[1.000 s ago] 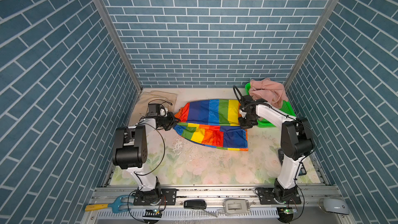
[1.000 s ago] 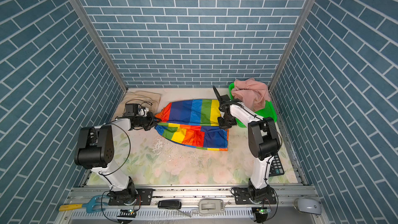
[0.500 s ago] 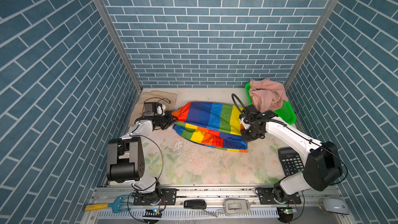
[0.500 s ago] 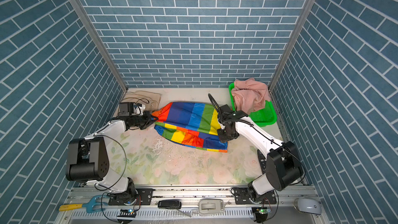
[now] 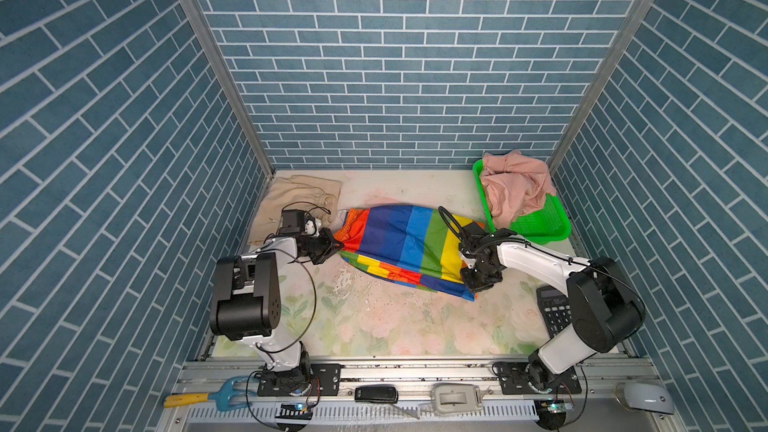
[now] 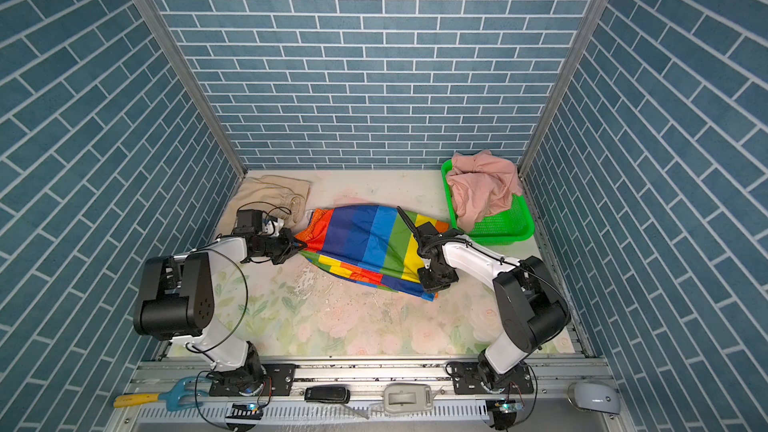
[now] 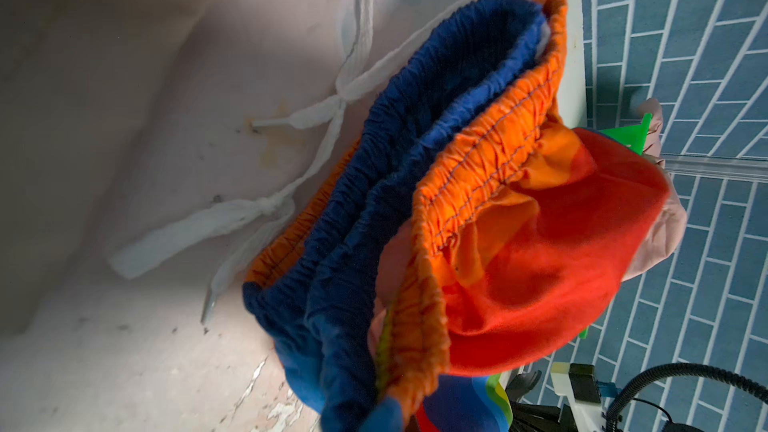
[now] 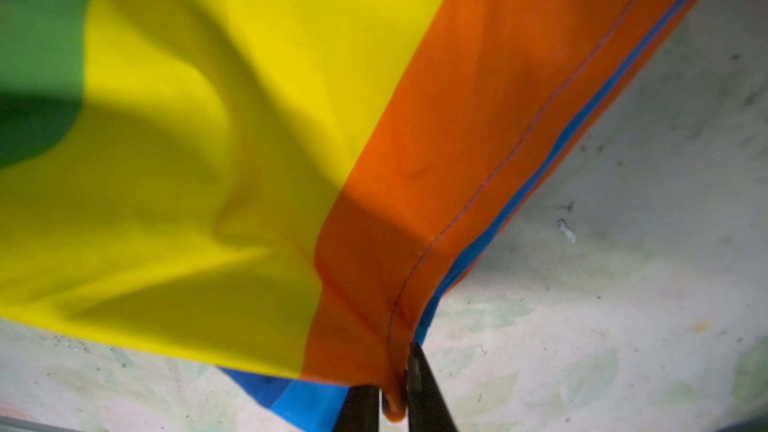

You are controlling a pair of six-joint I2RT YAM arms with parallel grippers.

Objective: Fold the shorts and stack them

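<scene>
While pinched, waistband (image 7: 490, 147) in left fingers (image 5: 330, 249), hem (image 8: 457, 222) in right fingers (image 8: 426, 392): rainbow shorts (image 5: 409, 243) over bare mat (image 5: 395, 326).

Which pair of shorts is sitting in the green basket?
The pink shorts, bunched up in the green basket. The rainbow shorts and the tan shorts are outside it.

Both top views are bright, sharp and evenly lit from overhead, with walls (image 5: 104, 118) stretched at 3 and 9 o'clock. The rainbow shorts (image 7: 498, 243) show clearly in both wrist views, shadowed toward 9 o'clock.
</scene>
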